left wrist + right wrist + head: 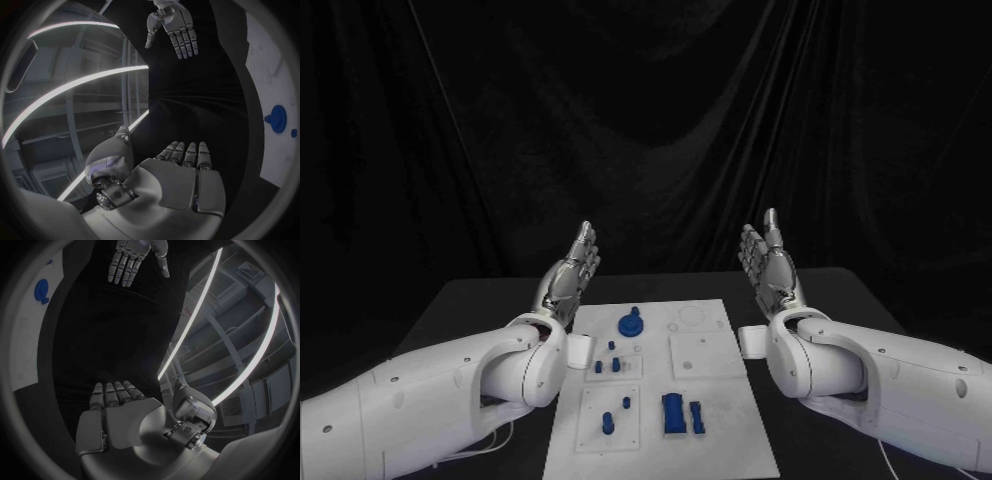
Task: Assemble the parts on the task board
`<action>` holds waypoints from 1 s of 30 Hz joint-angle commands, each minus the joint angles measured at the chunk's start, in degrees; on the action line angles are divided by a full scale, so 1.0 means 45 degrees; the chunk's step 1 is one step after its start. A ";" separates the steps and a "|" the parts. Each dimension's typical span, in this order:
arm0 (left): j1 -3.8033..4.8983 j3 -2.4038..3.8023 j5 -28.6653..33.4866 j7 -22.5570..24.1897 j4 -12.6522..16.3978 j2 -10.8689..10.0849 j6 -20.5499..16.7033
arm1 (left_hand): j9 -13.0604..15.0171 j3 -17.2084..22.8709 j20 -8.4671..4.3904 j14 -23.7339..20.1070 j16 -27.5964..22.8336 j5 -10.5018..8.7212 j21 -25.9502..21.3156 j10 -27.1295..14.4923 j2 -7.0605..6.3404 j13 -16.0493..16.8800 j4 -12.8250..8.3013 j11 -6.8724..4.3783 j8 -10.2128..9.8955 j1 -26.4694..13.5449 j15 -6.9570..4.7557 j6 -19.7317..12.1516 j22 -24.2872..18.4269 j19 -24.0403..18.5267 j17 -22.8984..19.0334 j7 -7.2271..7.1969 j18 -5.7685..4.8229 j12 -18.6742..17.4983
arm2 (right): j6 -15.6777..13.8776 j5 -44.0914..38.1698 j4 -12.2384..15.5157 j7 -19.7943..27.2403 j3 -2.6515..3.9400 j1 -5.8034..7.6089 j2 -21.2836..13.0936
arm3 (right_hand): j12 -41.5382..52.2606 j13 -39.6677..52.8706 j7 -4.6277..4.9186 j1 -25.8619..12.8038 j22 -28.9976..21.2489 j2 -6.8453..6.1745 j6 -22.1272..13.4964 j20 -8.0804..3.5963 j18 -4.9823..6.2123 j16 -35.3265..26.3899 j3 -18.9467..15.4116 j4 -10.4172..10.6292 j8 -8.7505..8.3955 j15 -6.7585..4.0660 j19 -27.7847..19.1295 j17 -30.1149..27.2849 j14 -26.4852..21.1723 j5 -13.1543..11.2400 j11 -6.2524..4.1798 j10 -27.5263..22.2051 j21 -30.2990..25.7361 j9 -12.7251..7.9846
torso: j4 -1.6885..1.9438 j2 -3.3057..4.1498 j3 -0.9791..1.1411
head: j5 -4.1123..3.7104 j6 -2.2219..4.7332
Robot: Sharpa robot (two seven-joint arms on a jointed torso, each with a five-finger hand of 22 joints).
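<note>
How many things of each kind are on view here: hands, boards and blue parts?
Hands: 2, the left hand and the right hand
White task board: 1
Small blue parts: 8, as far as the head view tells
Total: 11

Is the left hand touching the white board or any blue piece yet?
Apart. The head view shows the left hand raised, fingers straight and empty, beyond the task board; the round blue part lies untouched. The right hand is raised likewise.

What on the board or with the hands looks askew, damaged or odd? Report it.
Nothing stands out. The white task board lies flat on the table, unbroken, and the blue parts sit on it, none off it. The left hand and right hand are raised beside it, fingers straight, holding nothing.
</note>
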 commanded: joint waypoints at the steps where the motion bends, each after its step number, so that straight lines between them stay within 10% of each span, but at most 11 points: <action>1: -0.0114 0.0166 0.0744 -0.0499 0.0104 0.0169 -0.2502 | -0.0018 0.0863 -0.0137 0.0018 -0.0046 -0.0846 -0.0044 0.0001 -0.0335 -0.0016 -0.0884 0.0134 -0.0068 -0.1583 -0.0066 -0.0111 -0.0011 -0.0007 -0.0017 -0.0019 -0.0268 -0.0074 | -0.0622 0.0512 0.0002 -0.0380 0.0018 -0.0022 -0.0008 | -0.0047 -0.0013 0.0048 -0.0097 -0.0015 -0.0001 -0.0002 -0.0066 -0.0090 -0.0046 0.0013 -0.0049 -0.0045 0.0062 -0.0003 -0.0014 -0.0004 -0.0045 0.0049 0.0007 -0.0055 -0.0013 | 0.0067 0.0053 0.0033 | -0.0065 0.0136; 30: -0.0210 0.0325 0.0869 -0.0617 0.0157 0.0311 -0.3073 | -0.0018 0.0863 -0.0137 0.0018 -0.0046 -0.0846 -0.0044 0.0001 -0.0335 -0.0016 -0.0884 0.0134 -0.0068 -0.4964 -0.0066 -0.0111 -0.0011 -0.0007 -0.0017 -0.0019 -0.0268 -0.0074 | -0.0622 0.0512 0.0002 -0.0380 0.0018 -0.0022 -0.0008 | -0.0047 -0.0013 0.0048 -0.0097 -0.0015 -0.0001 -0.0002 -0.0066 -0.0090 -0.0046 0.0013 -0.0049 -0.0045 0.0062 -0.0003 -0.0014 -0.0004 -0.0045 0.0049 0.0007 -0.0055 -0.0013 | 0.0067 0.0053 0.0033 | -0.0065 0.0136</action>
